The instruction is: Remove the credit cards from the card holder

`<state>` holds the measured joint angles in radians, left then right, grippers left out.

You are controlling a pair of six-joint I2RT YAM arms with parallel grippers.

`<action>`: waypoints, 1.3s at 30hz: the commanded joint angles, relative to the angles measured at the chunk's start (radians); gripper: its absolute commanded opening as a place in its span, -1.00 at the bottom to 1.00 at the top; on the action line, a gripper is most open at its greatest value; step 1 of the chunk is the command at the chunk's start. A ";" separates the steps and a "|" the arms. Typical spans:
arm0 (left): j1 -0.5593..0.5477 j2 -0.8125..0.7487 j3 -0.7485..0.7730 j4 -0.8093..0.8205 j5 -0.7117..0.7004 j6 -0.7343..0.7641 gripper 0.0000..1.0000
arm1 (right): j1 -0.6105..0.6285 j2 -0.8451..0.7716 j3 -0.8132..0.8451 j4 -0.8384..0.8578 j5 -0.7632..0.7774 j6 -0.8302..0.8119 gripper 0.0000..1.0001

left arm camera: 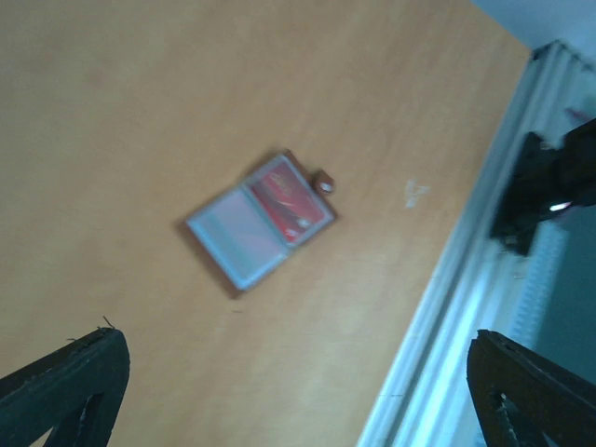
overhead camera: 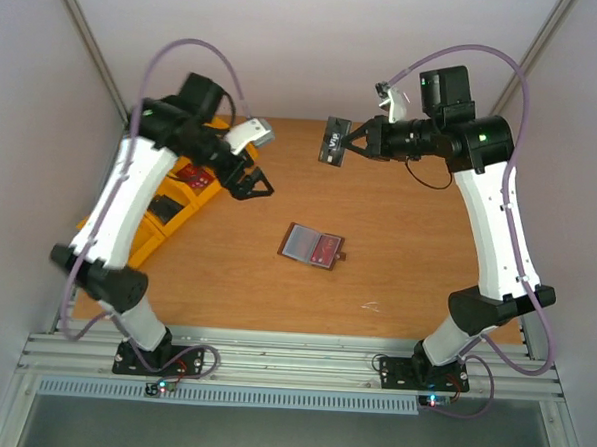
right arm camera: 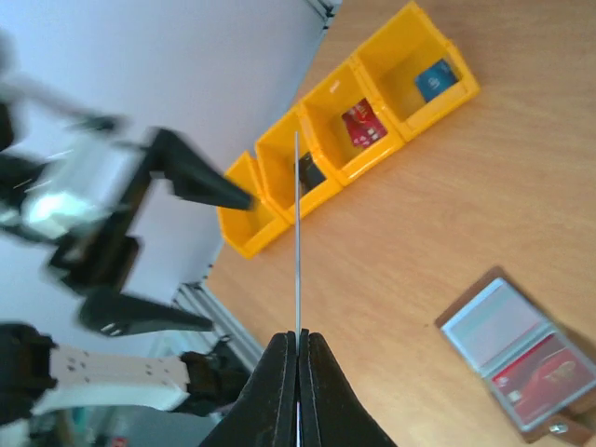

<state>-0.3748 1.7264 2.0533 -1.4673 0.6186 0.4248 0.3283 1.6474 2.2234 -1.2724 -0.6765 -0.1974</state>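
The card holder (overhead camera: pixel 312 246) lies open on the wooden table, with a red credit card (overhead camera: pixel 324 250) in its right pocket; it also shows in the left wrist view (left arm camera: pixel 259 222) and the right wrist view (right arm camera: pixel 517 358). My right gripper (overhead camera: pixel 351 144) is raised over the far middle of the table, shut on a dark credit card (overhead camera: pixel 333 142), which appears edge-on (right arm camera: pixel 297 233) between the closed fingers (right arm camera: pixel 279 382). My left gripper (overhead camera: pixel 252 186) hovers open and empty beside the bins, up and left of the card holder, its fingers (left arm camera: pixel 65 391) wide apart.
A row of yellow bins (overhead camera: pixel 179 202) stands along the table's left side. One bin (right arm camera: pixel 354 121) holds a red card (right arm camera: pixel 363 123), another a blue card (right arm camera: pixel 435 79). An aluminium rail (left arm camera: pixel 447 307) runs along the near table edge.
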 commanded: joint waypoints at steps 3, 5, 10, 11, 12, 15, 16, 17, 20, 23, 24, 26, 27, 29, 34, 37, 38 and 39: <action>-0.041 -0.348 -0.073 0.216 -0.591 0.276 0.98 | 0.040 -0.053 -0.081 0.209 -0.063 0.419 -0.98; -0.063 -0.495 -0.247 0.500 -0.725 0.426 0.97 | 0.062 -0.081 -0.160 0.363 -0.052 0.582 -0.97; -0.097 -0.790 -0.678 1.087 -0.697 0.889 0.97 | 0.212 -0.107 -0.197 0.409 0.175 0.670 -0.98; -0.098 -0.827 -0.753 1.196 -0.681 1.009 0.98 | 0.252 -0.111 -0.209 0.429 0.201 0.684 -0.98; -0.099 -0.851 -0.815 1.313 -0.662 1.077 0.99 | 0.276 -0.111 -0.218 0.457 0.223 0.699 -0.98; -0.106 -0.882 -0.919 1.526 -0.578 1.263 0.99 | 0.345 -0.091 -0.240 0.546 0.267 0.736 -0.98; -0.110 -0.889 -0.943 1.552 -0.556 1.289 0.99 | 0.365 -0.076 -0.237 0.568 0.266 0.745 -0.98; -0.112 -0.895 -0.963 1.573 -0.541 1.320 0.99 | 0.378 -0.057 -0.228 0.586 0.257 0.756 -0.97; -0.114 -0.930 -1.010 1.514 -0.493 1.368 0.93 | 0.402 0.008 -0.179 0.592 0.227 0.766 -0.98; -0.116 -0.982 -1.029 1.350 -0.425 1.367 0.69 | 0.417 0.058 -0.116 0.576 0.207 0.766 -0.98; -0.116 -0.992 -1.045 1.345 -0.417 1.369 0.57 | 0.421 0.073 -0.096 0.574 0.193 0.761 -0.97; -0.116 -0.989 -1.073 1.384 -0.434 1.374 0.33 | 0.427 0.103 -0.051 0.547 0.171 0.747 -0.98; -0.116 -0.981 -1.075 1.403 -0.447 1.376 0.20 | 0.429 0.116 -0.031 0.531 0.164 0.739 -0.98; -0.116 -0.965 -1.051 1.410 -0.464 1.368 0.02 | 0.437 0.128 -0.017 0.518 0.158 0.728 -0.98; -0.116 -0.947 -0.993 1.239 -0.486 1.338 0.09 | 0.439 0.130 -0.017 0.541 0.143 0.730 -0.98; -0.116 -0.955 -0.990 1.159 -0.467 1.340 0.23 | 0.439 0.128 -0.014 0.540 0.149 0.726 -0.98; -0.116 -0.959 -0.992 1.139 -0.463 1.343 0.25 | 0.439 0.126 -0.013 0.539 0.157 0.723 -0.98; -0.116 -0.959 -0.998 1.139 -0.465 1.348 0.25 | 0.439 0.125 -0.013 0.545 0.159 0.721 -0.98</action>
<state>-0.4889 0.7826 1.0344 -0.2504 0.1417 1.7653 0.7597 1.7847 2.1784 -0.7467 -0.5152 0.5400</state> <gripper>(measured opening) 0.619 0.014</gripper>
